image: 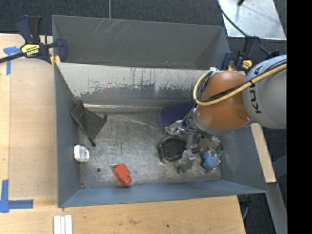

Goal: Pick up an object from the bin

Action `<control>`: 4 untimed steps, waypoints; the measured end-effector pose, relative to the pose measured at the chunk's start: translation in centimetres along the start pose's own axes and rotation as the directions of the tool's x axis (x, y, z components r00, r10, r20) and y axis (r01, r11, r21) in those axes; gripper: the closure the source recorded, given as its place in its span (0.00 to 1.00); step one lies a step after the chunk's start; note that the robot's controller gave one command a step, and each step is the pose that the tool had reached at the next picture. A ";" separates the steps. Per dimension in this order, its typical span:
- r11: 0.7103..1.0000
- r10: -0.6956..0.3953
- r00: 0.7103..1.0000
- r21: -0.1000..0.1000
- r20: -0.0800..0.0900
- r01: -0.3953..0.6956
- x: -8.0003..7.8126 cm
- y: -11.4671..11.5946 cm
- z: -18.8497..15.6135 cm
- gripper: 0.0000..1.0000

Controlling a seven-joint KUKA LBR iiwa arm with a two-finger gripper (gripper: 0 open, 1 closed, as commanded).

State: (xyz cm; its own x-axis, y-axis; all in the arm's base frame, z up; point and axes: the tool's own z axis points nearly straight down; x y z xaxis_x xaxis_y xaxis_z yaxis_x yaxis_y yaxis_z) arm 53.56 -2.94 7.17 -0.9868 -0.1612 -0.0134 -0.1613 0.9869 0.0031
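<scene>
Gripper is down near the floor in the near-right part of the bin, with the arm in from the right and the orange wrist cover above it. From this angle I can't tell whether it's open or closed, or whether anything is actually in its grasp. Closest item is a black loop-shaped piece lying flat just left of the gripper; it looks like it's touching, but I can't confirm contact. A small blue object sits just right of the gripper, by the right wall. A dark blue rounded thing lies behind those, toward the back slope, partly under the wrist. The rest is well apart on the left side: a dark grey wedge-shaped piece at the back left, a small white lump by the left wall, and a red-orange block near the front wall.
</scene>
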 end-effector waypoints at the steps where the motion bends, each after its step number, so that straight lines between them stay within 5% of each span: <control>1: 1.000 0.019 1.000 0.003 -0.010 -0.019 -1.8 -0.8 -3.0 0.00; 2: 0.998 0.062 0.998 0.002 -0.018 -0.062 -2.4 -1.7 -4.4 0.00; 3: 0.985 0.173 0.985 0.003 -0.013 -0.173 -2.5 -1.0 0.0 0.00; 4: 0.985 0.172 0.985 0.004 -0.014 -0.172 -2.5 -0.9 -0.2 0.00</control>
State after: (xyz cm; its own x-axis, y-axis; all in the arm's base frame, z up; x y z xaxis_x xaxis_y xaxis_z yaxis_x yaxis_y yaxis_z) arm 56.14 -3.44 7.37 -0.9999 0.0105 0.0018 0.0105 0.9999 0.0018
